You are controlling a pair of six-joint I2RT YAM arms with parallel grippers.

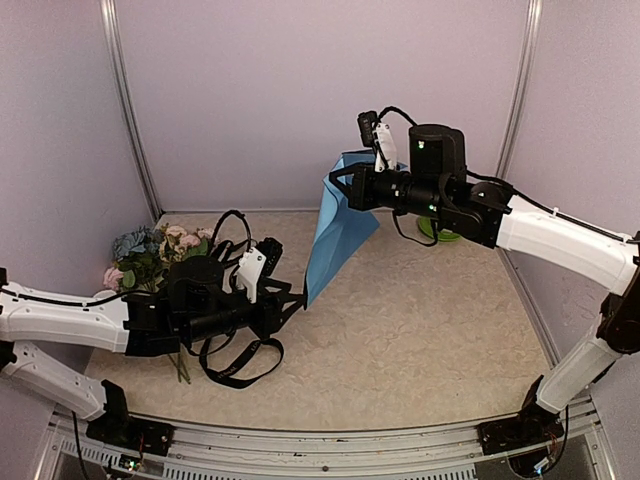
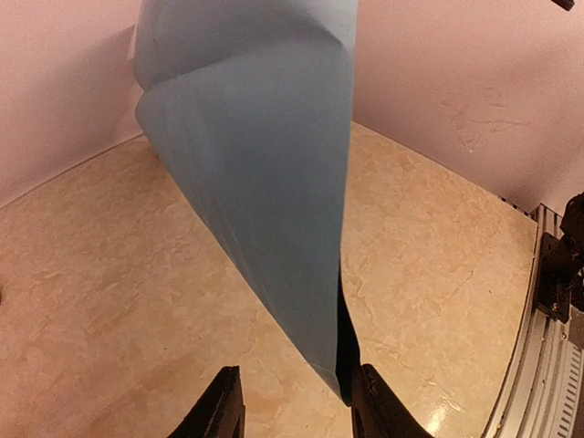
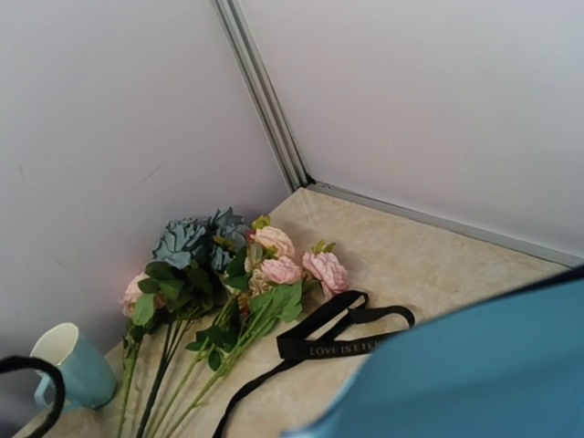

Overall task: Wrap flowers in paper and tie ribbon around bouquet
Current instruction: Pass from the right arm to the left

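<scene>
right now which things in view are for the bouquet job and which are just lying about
For the job:
- flowers
- paper
- ribbon

Just lying about:
- mug, pale blue, beside the flower stems
- green thing, mostly hidden behind the right arm

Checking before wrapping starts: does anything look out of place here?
The paper is off the table: it hangs doubled over from the right hand, its lower tip between the open fingers of the left hand. The flowers and ribbon lie loose on the tabletop.
</scene>
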